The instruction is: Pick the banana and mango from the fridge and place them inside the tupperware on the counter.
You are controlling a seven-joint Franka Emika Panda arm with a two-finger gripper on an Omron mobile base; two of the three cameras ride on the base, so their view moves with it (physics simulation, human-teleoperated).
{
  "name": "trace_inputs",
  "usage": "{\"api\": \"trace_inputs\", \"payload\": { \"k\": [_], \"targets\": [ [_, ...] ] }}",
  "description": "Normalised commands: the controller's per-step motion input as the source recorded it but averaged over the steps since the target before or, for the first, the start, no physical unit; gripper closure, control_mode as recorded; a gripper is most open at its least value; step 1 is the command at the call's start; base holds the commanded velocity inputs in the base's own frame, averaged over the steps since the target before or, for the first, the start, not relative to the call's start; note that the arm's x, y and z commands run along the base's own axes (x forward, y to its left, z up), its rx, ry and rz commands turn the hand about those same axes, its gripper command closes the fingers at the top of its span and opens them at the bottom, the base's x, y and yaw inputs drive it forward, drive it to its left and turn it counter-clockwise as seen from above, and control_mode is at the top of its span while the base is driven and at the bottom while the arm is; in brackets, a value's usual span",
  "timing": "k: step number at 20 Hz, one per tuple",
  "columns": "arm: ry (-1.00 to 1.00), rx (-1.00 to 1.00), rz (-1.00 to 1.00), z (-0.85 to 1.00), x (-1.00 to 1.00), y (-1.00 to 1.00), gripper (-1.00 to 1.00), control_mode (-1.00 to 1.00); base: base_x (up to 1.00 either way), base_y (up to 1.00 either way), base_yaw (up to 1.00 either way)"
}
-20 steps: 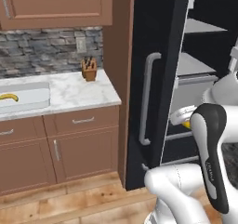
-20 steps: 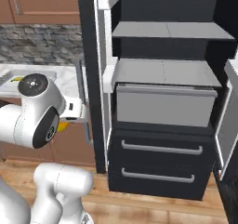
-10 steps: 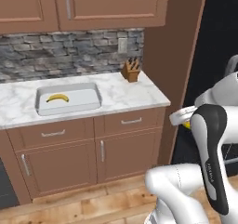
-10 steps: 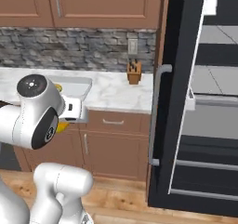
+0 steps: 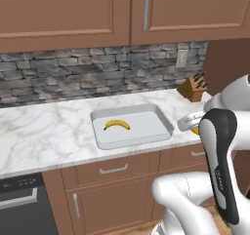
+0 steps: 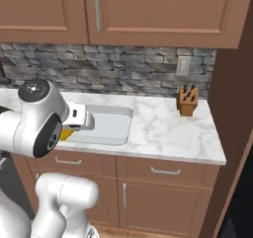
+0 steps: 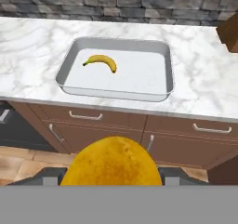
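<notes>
1. The counter (image 5: 44, 131) is carrying the tupperware (image 7: 168, 74), the banana (image 7: 101, 62) already lying inside.
2. The gripper (image 7: 111, 179) is pinching the mango (image 7: 111, 165), short of the counter's edge.
3. Next, I'd judge, it's needing to reach over the tray and release.

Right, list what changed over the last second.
The base drove left from the fridge to the counter, so both base views swung onto the tupperware. The jaws kept the mango. The banana stayed in the tupperware, and the arm's pose looks unchanged.
</notes>
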Motion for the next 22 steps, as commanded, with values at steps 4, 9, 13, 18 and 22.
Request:
{"api": "trace_inputs", "payload": {
  "k": [4, 9, 13, 18, 22],
  "targets": [
    [0.0, 0.0, 0.0, 0.0, 0.0, 0.0, 1.0, 1.0, 0.57, 0.39, 0.0],
    [0.0, 0.0, 0.0, 0.0, 0.0, 0.0, 1.0, 1.0, 0.43, 0.16, 0.0],
    [0.0, -0.11, 0.0, -0.66, 0.24, 0.02, 1.0, -1.0, 0.06, 0.01, 0.0],
    [0.0, -0.15, -0.01, -0.87, 0.45, 0.01, 1.0, -1.0, 0.0, 0.0, 0.0],
    [0.0, -0.09, 0.0, -0.72, 0.59, 0.0, 1.0, -1.0, 0.0, 0.0, 0.0]
  ]
}}
